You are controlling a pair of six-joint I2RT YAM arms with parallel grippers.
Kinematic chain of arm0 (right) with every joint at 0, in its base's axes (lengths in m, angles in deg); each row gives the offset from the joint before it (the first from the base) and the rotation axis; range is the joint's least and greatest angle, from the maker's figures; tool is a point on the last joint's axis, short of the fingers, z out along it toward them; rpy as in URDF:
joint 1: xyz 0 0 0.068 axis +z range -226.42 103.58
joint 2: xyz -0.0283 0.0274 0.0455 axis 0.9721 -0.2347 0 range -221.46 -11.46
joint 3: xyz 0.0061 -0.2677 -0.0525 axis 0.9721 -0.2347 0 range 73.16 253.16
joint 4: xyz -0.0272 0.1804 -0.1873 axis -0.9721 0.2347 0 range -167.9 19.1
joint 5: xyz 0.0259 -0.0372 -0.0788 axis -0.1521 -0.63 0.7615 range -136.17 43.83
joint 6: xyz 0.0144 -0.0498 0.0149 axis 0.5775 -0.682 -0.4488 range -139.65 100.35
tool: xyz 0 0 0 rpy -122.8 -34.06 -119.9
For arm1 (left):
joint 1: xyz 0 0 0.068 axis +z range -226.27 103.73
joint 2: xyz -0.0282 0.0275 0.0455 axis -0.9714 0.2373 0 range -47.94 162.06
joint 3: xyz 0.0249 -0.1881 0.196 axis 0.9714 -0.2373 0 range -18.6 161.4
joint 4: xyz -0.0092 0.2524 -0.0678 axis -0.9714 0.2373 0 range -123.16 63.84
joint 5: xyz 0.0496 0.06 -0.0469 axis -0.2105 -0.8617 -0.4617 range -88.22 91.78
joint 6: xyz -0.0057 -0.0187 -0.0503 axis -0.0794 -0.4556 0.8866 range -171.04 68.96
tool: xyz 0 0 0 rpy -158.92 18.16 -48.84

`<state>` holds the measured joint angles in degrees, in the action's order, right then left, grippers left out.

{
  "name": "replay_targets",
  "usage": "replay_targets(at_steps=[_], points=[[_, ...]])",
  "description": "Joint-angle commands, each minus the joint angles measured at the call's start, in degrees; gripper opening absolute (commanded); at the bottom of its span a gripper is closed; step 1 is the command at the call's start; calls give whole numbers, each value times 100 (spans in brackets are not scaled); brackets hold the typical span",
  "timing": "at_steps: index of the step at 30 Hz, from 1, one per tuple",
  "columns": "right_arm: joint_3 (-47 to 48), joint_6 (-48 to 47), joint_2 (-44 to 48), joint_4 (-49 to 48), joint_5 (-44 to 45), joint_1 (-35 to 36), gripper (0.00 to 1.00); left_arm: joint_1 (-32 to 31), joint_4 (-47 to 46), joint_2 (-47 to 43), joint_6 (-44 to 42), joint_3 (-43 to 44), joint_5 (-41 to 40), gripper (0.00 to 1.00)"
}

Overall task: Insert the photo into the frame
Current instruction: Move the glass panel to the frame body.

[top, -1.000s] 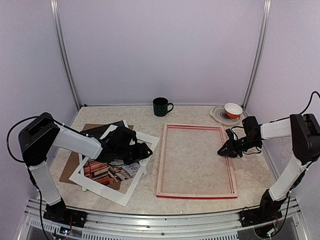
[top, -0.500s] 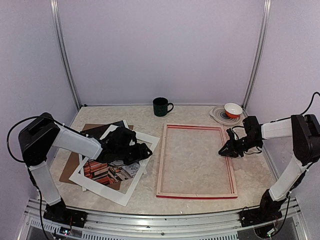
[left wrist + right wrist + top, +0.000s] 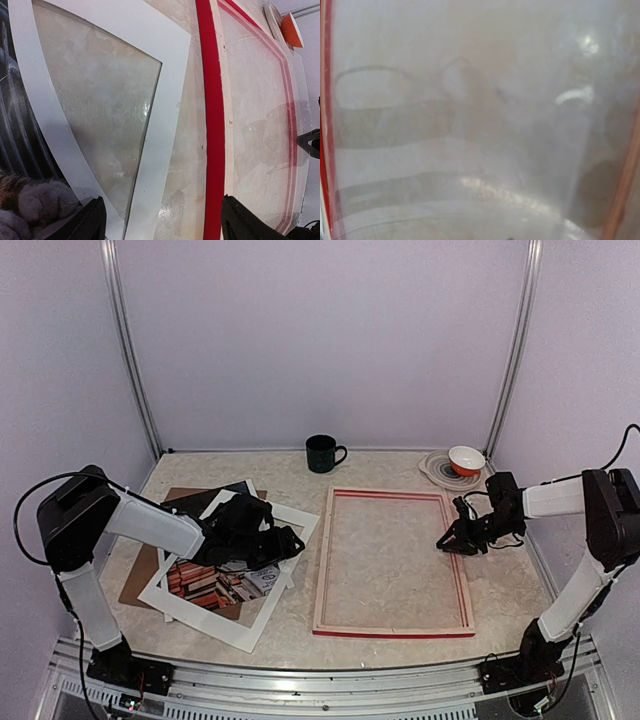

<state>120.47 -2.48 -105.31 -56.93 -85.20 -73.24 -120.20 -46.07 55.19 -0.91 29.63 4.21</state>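
Note:
The frame (image 3: 322, 570) lies back-up right of centre, pale wood with a red near edge. Its red edge (image 3: 212, 125) also runs down the left wrist view. The photo (image 3: 215, 585), a cat among books, lies at the left under a white mat (image 3: 270, 605); its fur shows at the corner (image 3: 25, 200). My left gripper (image 3: 288, 540) hovers open over the mat's right side, fingers (image 3: 95, 222) apart with nothing between them. My right gripper (image 3: 443, 540) is at the frame's right rail. Its wrist view shows only a blurred clear pane and a red edge (image 3: 325, 125); its fingers are hidden.
A brown backing board (image 3: 140, 575) lies under the mat and photo. A dark mug (image 3: 321, 453) stands at the back centre. An orange and white bowl (image 3: 465, 459) rests on plates at the back right. The enclosure walls stand close on both sides.
The right gripper's tip has shifted very slightly to the right at the frame's right rail. The left arm has not moved.

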Motion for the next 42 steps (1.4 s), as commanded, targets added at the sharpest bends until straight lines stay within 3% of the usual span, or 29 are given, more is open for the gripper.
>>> replay_targets(at_steps=[1,20,29,42], points=[[123,-117,104,10,104,-72,23,-46,-99,65,25,-36,62,78],[162,-73,119,-95,26,-72,29,-46,-63,101,33,47,72,78],[129,-40,165,-125,17,-54,38,-61,-88,198,66,79,98,78],[129,-38,225,-70,230,-37,40,-85,-98,161,108,64,13,79]])
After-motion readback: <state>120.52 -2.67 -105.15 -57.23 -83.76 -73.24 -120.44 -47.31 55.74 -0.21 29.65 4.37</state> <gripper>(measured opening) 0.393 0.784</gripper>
